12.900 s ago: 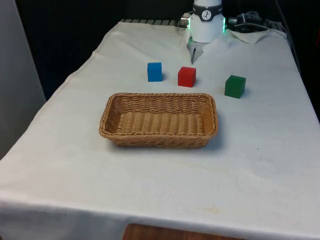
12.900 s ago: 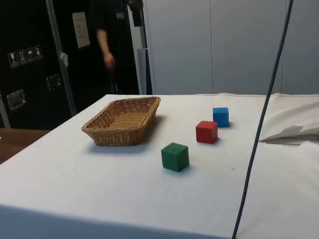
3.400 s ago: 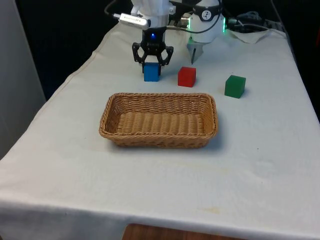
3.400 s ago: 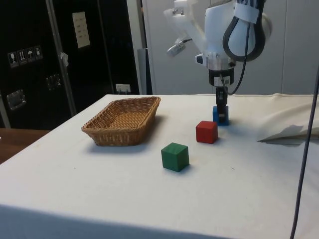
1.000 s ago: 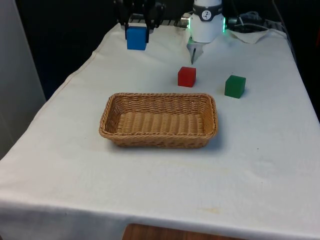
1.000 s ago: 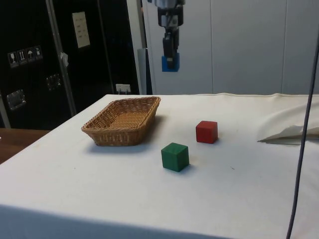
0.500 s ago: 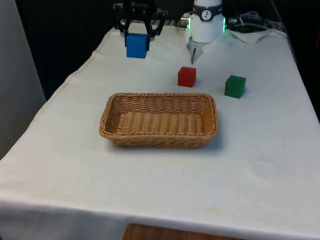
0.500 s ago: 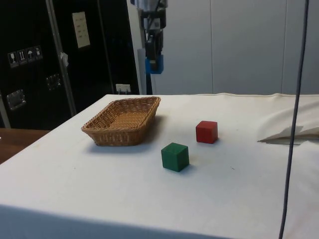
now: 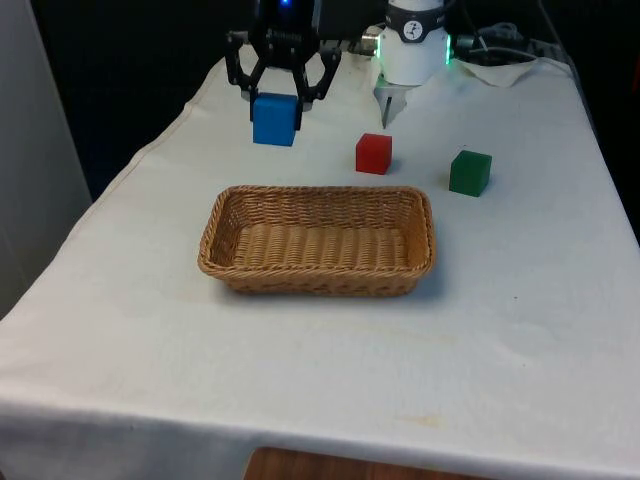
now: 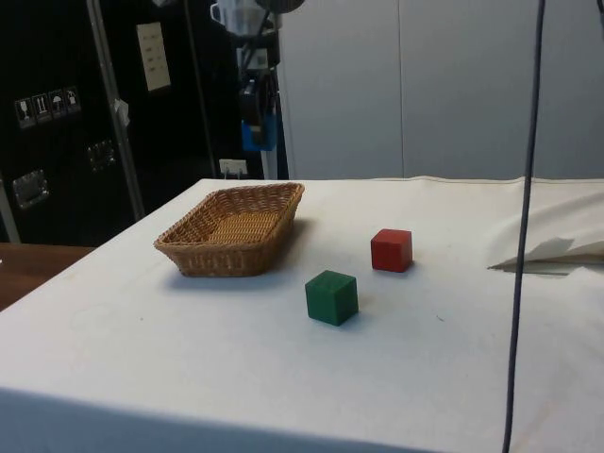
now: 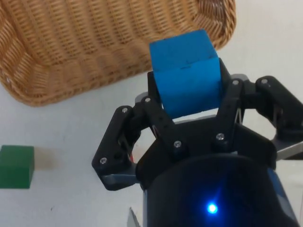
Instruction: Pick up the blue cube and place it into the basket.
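Since half a second ago, the blue cube point(image 9: 275, 119) has dropped lower and closer to the basket point(image 9: 318, 281), carried in the air. Nearest, at the front view's centre, the wicker basket sits on the white surface point(image 9: 330, 370). Beyond it, right of centre, stand a red cube point(image 9: 373, 153) and a green cube point(image 9: 470, 172). Nearer than those two cubes, upper left of centre, the gripper point(image 9: 277, 101) hangs with its jaws clenched on the blue cube, seemingly just short of the basket's far rim.

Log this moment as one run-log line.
phase: carry | gripper: shut on blue cube, held in the air | basket: holds nothing | red cube, green cube: on cloth
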### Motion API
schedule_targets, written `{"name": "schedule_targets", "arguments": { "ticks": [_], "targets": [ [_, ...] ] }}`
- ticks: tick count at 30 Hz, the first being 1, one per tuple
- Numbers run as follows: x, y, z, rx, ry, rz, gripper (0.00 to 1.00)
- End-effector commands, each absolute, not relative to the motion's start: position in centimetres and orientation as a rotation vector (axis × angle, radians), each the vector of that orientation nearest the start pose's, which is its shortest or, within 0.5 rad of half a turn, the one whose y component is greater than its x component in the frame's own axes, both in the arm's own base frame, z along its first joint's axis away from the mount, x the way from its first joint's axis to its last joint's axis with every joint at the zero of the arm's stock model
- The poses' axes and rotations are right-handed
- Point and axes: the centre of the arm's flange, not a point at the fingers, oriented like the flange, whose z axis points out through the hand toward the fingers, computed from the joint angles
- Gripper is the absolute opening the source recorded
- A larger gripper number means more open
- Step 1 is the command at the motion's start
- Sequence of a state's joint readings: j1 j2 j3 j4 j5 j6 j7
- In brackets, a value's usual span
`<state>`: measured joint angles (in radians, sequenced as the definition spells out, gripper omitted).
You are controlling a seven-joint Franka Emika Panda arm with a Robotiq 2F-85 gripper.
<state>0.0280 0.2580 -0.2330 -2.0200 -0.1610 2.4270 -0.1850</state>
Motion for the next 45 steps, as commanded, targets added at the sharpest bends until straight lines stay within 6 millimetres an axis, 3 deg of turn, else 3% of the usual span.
{"name": "schedule_targets", "arguments": {
  "ticks": [1,10,25,45],
  "targets": [
    [60.2,-11.6,33.9,-3.327,-0.170,-0.188,0.02],
    [61.8,-10.8,33.0,-3.333,-0.170,-0.199,0.02],
    [64.8,-9.6,29.4,-3.256,-0.139,-0.182,0.02],
    [64.9,-9.5,26.2,-3.148,-0.116,-0.124,0.02]
  ]
}}
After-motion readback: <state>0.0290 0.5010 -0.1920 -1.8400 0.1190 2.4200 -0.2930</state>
